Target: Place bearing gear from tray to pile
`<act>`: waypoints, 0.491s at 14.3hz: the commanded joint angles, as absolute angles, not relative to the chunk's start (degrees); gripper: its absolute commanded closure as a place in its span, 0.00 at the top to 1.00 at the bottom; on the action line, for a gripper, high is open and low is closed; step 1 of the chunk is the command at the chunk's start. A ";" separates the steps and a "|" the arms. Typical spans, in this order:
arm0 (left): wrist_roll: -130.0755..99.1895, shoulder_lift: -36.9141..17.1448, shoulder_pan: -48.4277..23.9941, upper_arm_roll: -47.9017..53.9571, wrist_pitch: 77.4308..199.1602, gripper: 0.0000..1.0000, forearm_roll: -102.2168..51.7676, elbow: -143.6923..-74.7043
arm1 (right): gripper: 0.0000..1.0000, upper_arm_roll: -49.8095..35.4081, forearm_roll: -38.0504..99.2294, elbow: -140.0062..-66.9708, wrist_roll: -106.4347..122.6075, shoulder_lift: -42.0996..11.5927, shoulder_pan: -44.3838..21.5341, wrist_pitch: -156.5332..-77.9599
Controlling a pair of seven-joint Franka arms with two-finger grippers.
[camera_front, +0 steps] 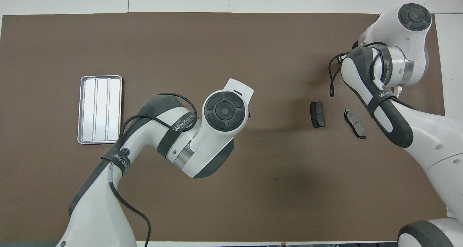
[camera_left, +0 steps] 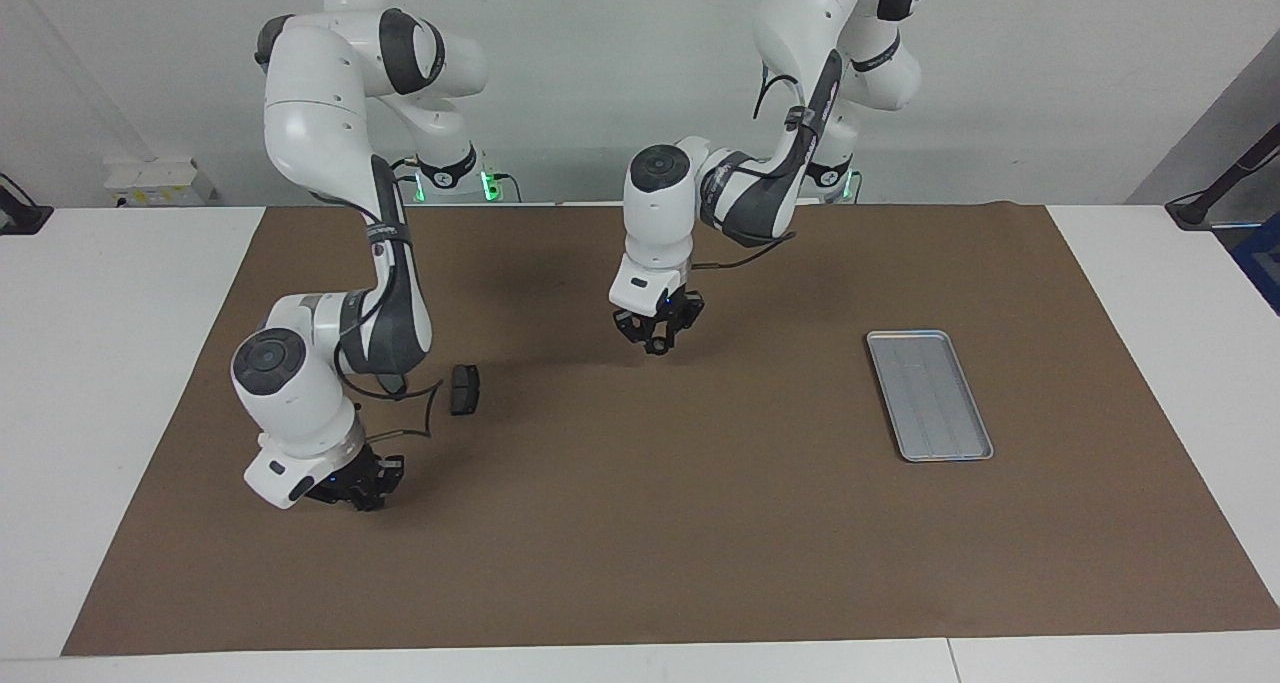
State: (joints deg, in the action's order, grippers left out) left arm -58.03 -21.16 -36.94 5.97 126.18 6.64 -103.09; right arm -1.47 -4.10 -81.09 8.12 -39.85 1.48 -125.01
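Since the tray (camera_left: 930, 395) lies bare at the left arm's end of the table (camera_left: 640, 563), the bearing gear (camera_left: 657, 346) is no longer in it: you can make out a small dark round part at the tips of the left gripper (camera_left: 657, 341), whose fingers look clamped on it, up in the air over the middle of the table, between tray and pile. Treat that part as metal: stiff, dense for its size, smooth and apt to slip, not fragile. A pinch across its rim or its flat faces should serve best, so keep the grip firm and the descent low before letting go, or it may roll.

Of the pile, 2 brake pads (camera_front: 317, 114) (camera_front: 355, 123) show side by side toward the right arm's end; no white bracket is clearly seen. Aim to set the gear just beside the pads.

Low beside that pile the right gripper (camera_left: 362, 491) waits; you cannot tell whether it is open or closed
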 commanded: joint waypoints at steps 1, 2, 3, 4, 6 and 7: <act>-59.24 -20.30 -37.79 5.01 129.72 0.00 8.09 -106.61 | 0.00 -2.29 -4.57 -82.27 8.00 -39.55 2.81 -125.95; -59.24 -20.30 -37.79 5.01 129.99 0.00 8.09 -106.79 | 0.40 -2.29 -4.48 -82.27 7.91 -39.55 2.81 -125.95; -59.24 -20.48 -37.79 5.01 130.25 0.00 8.09 -106.79 | 0.60 -2.29 -4.48 -82.27 7.91 -39.46 2.73 -125.86; -59.67 -20.83 -37.88 5.01 130.95 0.00 8.09 -107.05 | 0.83 -2.29 -4.48 -82.27 7.82 -39.46 2.72 -125.86; -60.03 -21.45 -37.97 5.01 132.88 0.00 8.09 -107.49 | 1.00 -2.20 -4.92 -82.18 7.56 -39.03 2.29 -125.42; -60.03 -21.45 -38.14 5.01 132.89 0.00 8.09 -107.75 | 1.00 -2.20 -5.01 -82.18 7.56 -38.59 1.94 -124.64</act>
